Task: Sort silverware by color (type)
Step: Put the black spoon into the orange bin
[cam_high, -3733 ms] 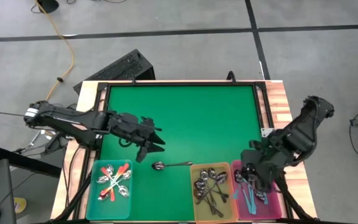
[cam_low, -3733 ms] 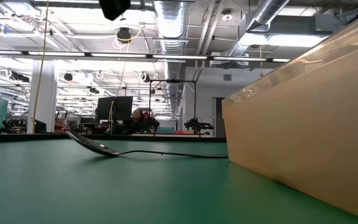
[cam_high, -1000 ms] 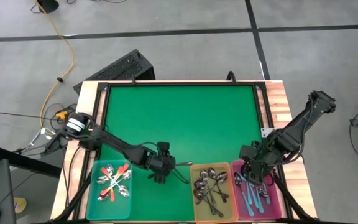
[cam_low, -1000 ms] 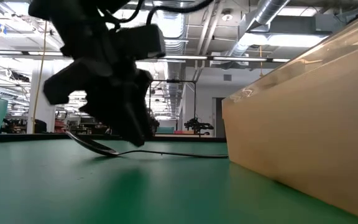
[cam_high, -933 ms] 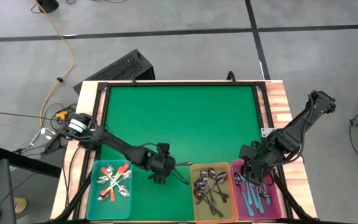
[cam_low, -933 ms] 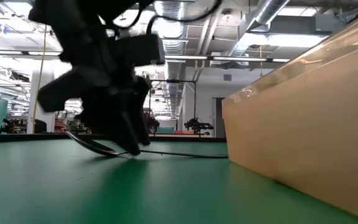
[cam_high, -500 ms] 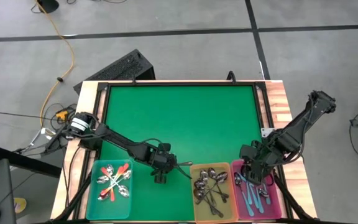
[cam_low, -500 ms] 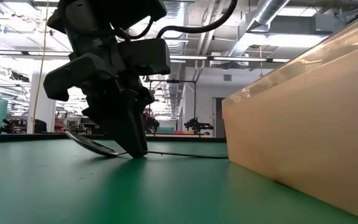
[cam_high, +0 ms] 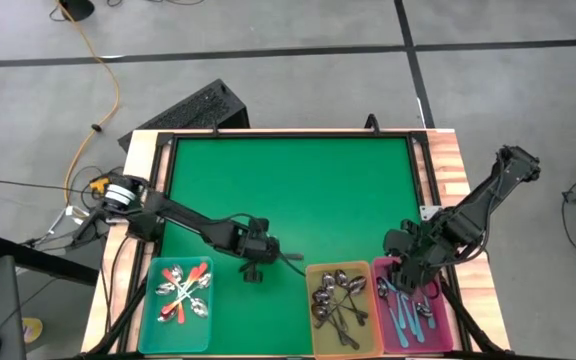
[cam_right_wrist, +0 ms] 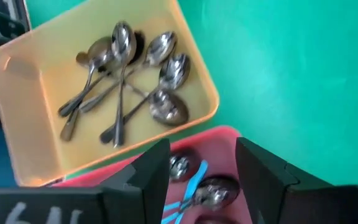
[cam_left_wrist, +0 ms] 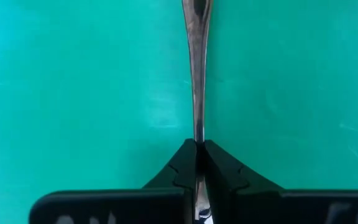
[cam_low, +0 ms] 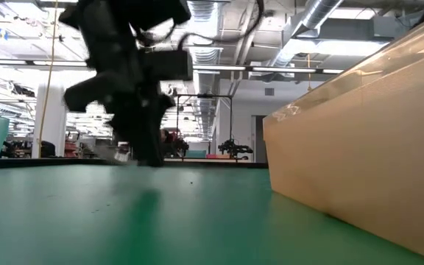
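Plainly the job is almost done: the green table point(cam_high: 298, 190) is bare of loose cutlery, and the three bins along its near edge are filled. The teal bin point(cam_high: 150, 318) holds the orange-handled spoons point(cam_high: 183, 290), the yellow bin point(cam_high: 311, 312) the plain metal spoons point(cam_high: 336, 298), and the pink bin point(cam_high: 446, 330) the blue-handled spoons point(cam_high: 404, 316).

The step in hand is carrying the last piece. The left gripper point(cam_high: 260, 256) is clenched on a plain metal spoon point(cam_left_wrist: 196, 74), pinching its thin handle between the fingers point(cam_left_wrist: 180, 163), and the low view shows it clear of the table surface, between the teal and yellow bins. The next move, by my reading, calls for lifting it over the middle of the table and handing it to the right gripper, which comes to meet it and closes as the left opens.

The right gripper point(cam_right_wrist: 199, 171) hangs over the pink bin with its fingers apart and nothing between them.

Several things are hard to read. The wrist view cuts the held spoon off, so which end sticks forward cannot be told. From above the spoon shows only as a dark sliver beside the gripper. In the low view the gripper is a smeared silhouette, and the spoon can barely be picked out.
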Action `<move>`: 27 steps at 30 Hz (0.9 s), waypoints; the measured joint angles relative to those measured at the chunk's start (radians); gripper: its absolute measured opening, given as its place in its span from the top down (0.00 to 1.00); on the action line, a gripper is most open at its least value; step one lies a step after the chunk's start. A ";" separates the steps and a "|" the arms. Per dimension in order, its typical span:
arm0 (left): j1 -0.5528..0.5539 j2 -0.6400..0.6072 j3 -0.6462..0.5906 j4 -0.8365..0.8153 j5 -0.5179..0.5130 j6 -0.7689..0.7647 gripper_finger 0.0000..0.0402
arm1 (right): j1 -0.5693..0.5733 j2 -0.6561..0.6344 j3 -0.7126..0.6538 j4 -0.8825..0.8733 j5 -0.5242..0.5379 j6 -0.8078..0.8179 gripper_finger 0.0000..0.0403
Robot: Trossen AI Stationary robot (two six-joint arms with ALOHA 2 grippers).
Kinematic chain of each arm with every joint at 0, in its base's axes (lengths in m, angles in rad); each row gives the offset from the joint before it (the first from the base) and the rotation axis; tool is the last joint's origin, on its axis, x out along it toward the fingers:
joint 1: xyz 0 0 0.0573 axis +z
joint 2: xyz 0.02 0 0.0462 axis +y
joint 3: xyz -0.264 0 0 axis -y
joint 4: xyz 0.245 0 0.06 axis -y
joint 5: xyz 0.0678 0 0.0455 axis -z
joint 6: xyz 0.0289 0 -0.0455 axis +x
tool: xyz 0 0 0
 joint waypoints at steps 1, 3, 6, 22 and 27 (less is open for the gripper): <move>0.004 -0.023 0.001 -0.016 -0.029 -0.001 1.00 | 0.000 0.000 0.000 0.002 0.021 -0.011 0.53; 0.013 -0.070 0.002 -0.055 -0.082 -0.019 1.00 | 0.000 0.000 0.000 0.013 0.080 -0.035 0.53; 0.025 -0.142 0.002 -0.061 -0.145 -0.043 1.00 | 0.000 0.000 0.000 0.033 0.238 -0.074 0.53; -0.015 -0.401 0.006 0.585 -0.495 0.111 1.00 | -0.125 0.019 0.000 0.643 0.890 -0.617 0.53; -0.016 -0.332 0.005 0.733 -0.459 0.173 1.00 | -0.201 0.083 0.000 0.999 0.760 -0.937 0.53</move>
